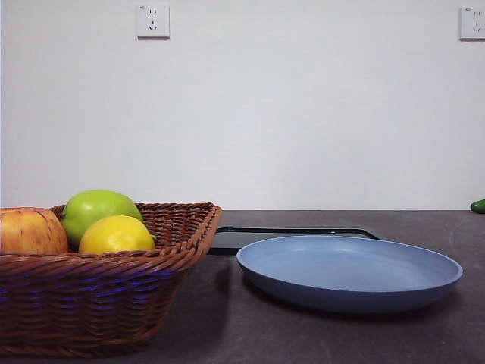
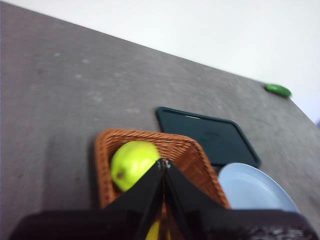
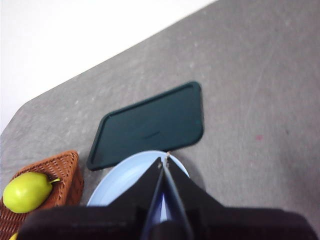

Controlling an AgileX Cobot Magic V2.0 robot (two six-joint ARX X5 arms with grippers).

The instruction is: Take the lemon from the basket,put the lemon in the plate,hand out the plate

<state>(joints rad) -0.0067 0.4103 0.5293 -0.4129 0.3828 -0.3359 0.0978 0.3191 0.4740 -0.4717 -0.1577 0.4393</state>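
The yellow lemon lies in the brown wicker basket at the front left, next to a green apple and a red-yellow apple. The light blue plate sits empty to the right of the basket. My left gripper is shut, high above the basket; only a yellow sliver of the lemon shows between its jaws. My right gripper is shut, high above the plate. Neither arm shows in the front view.
A flat black tray lies behind the plate, and also shows in the left wrist view and the right wrist view. A small green object sits at the table's far right edge. The white wall stands behind.
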